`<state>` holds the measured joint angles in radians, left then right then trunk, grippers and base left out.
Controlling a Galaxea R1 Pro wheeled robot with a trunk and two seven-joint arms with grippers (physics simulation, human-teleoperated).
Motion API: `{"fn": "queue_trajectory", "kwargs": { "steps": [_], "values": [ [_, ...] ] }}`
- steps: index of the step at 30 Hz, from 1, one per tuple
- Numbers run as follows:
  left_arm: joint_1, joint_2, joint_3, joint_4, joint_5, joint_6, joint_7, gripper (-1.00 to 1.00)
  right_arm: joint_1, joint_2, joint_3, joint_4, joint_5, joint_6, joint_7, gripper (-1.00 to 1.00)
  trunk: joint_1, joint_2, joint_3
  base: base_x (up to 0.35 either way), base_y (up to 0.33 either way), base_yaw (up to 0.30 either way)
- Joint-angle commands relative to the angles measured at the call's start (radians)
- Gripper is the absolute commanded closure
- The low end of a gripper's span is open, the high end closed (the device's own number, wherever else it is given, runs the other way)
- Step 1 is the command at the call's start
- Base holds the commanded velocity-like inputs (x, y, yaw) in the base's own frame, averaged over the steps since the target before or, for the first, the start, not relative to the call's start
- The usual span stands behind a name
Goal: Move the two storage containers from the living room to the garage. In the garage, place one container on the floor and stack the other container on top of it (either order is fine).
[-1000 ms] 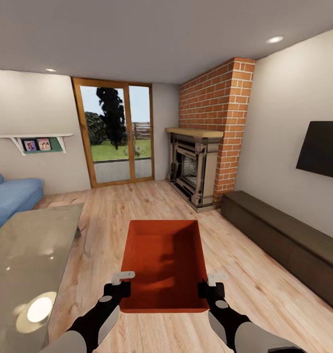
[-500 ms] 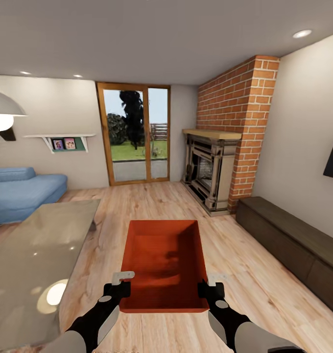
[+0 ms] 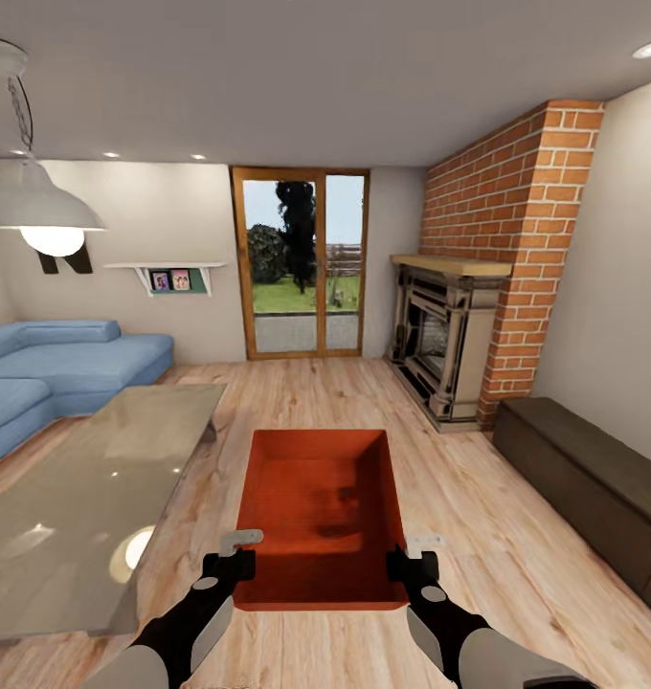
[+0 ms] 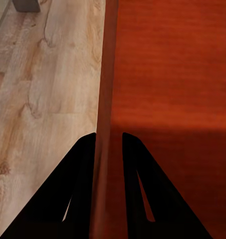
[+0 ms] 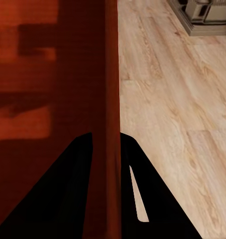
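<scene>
One orange-red storage container (image 3: 321, 507) hangs over the living room's wood planks, held between both arms in the head view. My left gripper (image 3: 232, 566) is shut on its left wall near the closest corner. My right gripper (image 3: 414, 565) is shut on its right wall. In the left wrist view the thin container wall (image 4: 105, 94) runs between the black fingers of my left gripper (image 4: 109, 135). The right wrist view shows the other wall (image 5: 112, 74) pinched the same way by my right gripper (image 5: 107, 133). The bin looks empty. The garage is out of view.
A glass coffee table (image 3: 96, 498) stands close on the left, with a blue sofa (image 3: 57, 368) behind it and a pendant lamp (image 3: 43, 206) above. The brick fireplace (image 3: 450, 344) and a long dark bench (image 3: 594, 478) line the right wall. A glazed door (image 3: 302, 277) is straight ahead.
The camera has turned left, so the room has slid to the right in the picture and the TV has left view. The container and both grippers keep their place before me.
</scene>
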<state>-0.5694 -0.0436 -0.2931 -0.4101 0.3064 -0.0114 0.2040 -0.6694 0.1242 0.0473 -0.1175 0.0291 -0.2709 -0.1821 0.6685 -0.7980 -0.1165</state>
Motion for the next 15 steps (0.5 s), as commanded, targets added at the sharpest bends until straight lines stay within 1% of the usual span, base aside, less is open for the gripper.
{"fn": "queue_trajectory", "kwargs": {
  "steps": [1,10,15],
  "values": [
    [-0.001,0.004,0.005,-0.001,-0.003,-0.001,0.089,1.0,-0.001,0.0,-0.045,-0.001,0.009,0.001,-0.004,1.0,0.0,-0.001,-0.001,0.0,-0.278,0.265],
    [-0.001,0.004,0.006,-0.002,-0.003,-0.001,0.089,1.0,-0.001,0.0,-0.044,-0.001,0.009,0.001,-0.004,1.0,0.0,-0.001,-0.001,0.0,-0.278,0.266],
    [-0.001,0.004,0.016,-0.003,-0.003,-0.001,0.089,1.0,-0.001,0.0,-0.045,-0.001,0.009,0.001,-0.004,1.0,0.0,-0.001,-0.001,0.0,-0.278,0.266]
  ]
}}
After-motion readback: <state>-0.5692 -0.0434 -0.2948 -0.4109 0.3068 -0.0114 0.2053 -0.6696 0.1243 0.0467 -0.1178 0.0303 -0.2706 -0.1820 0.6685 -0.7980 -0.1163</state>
